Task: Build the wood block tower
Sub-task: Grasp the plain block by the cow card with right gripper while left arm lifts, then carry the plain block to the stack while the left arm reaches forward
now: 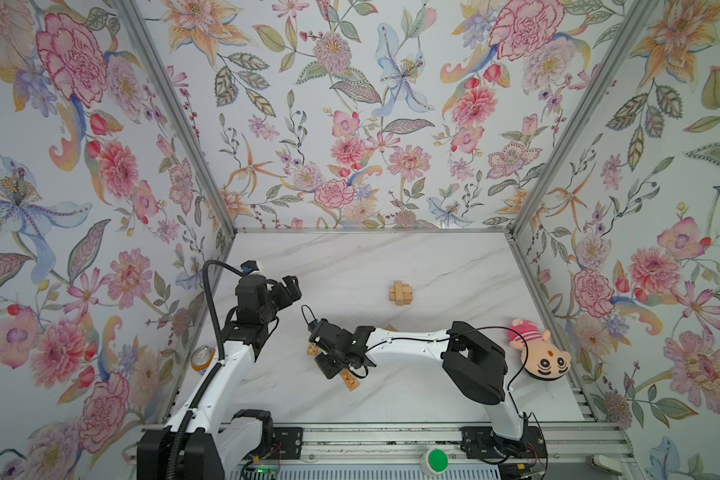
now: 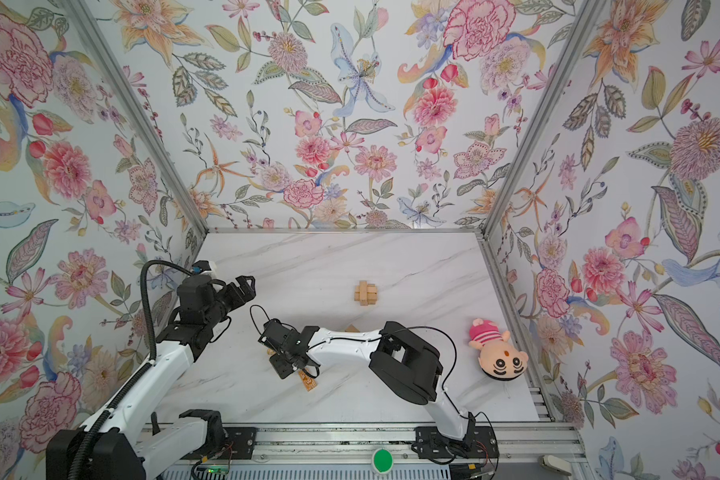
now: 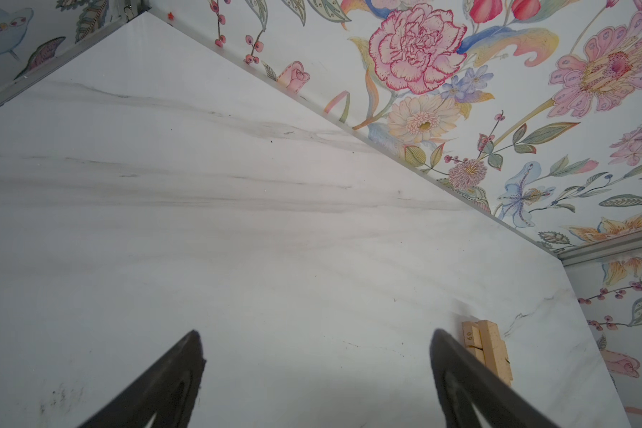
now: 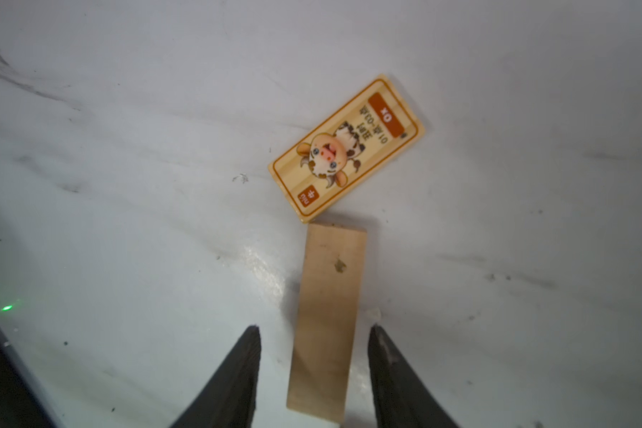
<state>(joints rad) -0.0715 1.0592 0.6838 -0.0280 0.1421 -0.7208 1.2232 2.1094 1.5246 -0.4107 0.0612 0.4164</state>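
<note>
The right gripper [image 4: 314,329] straddles a plain wood block [image 4: 327,281] lying flat near the front edge of the worktop [image 1: 433,266], jaws parted and not yet pinching. The next move is probably to close, lift and carry it to the tower [image 1: 400,293] mid-worktop. A printed block [image 4: 345,148] crowds its far end. The left gripper [image 3: 315,355] hangs released and empty. The plush doll [image 1: 537,349] sits clear at the right edge.

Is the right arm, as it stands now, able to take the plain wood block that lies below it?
Probably yes. The right tool is open with one finger on each side of the plain block, and nothing else lies between. The printed block sits only at its far end.
</note>
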